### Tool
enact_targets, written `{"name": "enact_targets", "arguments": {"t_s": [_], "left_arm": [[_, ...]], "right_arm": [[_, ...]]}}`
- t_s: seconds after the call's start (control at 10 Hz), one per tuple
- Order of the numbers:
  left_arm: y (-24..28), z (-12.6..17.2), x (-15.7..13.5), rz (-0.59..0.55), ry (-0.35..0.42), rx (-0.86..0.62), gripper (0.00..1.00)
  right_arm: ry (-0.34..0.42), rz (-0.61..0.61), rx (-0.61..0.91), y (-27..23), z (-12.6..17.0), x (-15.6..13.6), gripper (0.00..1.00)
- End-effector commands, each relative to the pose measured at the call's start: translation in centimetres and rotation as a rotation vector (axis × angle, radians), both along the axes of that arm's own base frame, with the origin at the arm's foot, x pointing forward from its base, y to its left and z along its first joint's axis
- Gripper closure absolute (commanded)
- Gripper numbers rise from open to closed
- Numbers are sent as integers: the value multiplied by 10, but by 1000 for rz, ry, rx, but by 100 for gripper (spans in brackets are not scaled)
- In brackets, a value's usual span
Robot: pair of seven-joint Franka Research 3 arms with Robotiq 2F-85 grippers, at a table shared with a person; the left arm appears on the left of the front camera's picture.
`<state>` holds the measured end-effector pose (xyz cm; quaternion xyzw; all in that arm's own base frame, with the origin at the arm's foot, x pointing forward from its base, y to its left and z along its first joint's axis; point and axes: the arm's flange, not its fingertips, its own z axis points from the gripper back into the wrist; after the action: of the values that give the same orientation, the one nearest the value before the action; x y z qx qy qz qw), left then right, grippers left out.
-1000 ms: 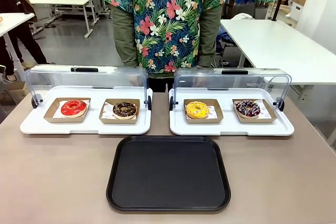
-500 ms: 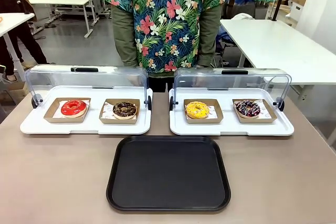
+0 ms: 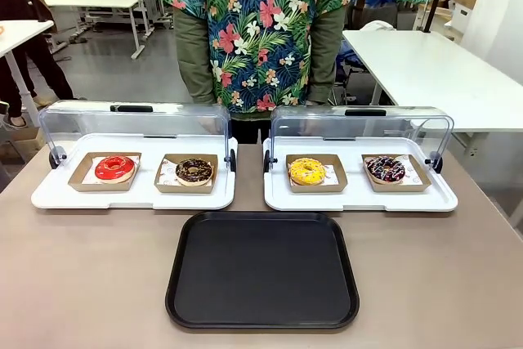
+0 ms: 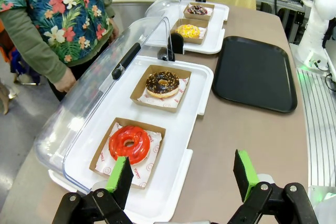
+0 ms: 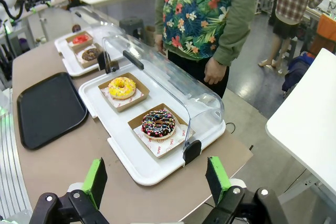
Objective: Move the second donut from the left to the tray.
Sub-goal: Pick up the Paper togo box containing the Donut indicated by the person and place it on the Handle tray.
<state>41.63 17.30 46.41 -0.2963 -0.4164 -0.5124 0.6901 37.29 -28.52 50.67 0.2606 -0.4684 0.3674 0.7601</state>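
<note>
Choc donut [image 3: 194, 171] is seen just beyond black tray [image 3: 261, 271], to its left. Left gripper [image 4: 184, 174] & right gripper [image 5: 156, 179] are held spread, empty. Donut's cardboard holder [image 3: 186, 189] is best pinched by rim

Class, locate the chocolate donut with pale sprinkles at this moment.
Front view: the chocolate donut sits on the left white tray, right of the red donut, beyond the black tray.

The right gripper [image 5: 155, 170] hangs above the counter [image 5: 63, 163], its fingers [image 5: 95, 181] spread wide apart. Beyond them a white tray [image 5: 123, 156] with a raised clear lid [image 5: 173, 80] holds a sprinkled dark donut [image 5: 158, 123] and a yellow donut [image 5: 122, 85]. The black tray [image 5: 50, 108] lies left of it. Farther off sit the chocolate donut [image 5: 90, 54] and a red donut [image 5: 80, 39]. A person's hand [image 5: 214, 71] hangs behind the lid.
</note>
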Motion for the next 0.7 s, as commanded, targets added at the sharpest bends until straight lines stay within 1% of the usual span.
{"name": "enact_targets", "arguments": {"t_s": [0.0, 0.6], "left_arm": [[0, 2, -1, -2, 5, 3, 0], [0, 2, -1, -2, 5, 3, 0]], "right_arm": [[-15, 2, 7, 0, 1, 1, 0], [-15, 2, 7, 0, 1, 1, 0]]}}
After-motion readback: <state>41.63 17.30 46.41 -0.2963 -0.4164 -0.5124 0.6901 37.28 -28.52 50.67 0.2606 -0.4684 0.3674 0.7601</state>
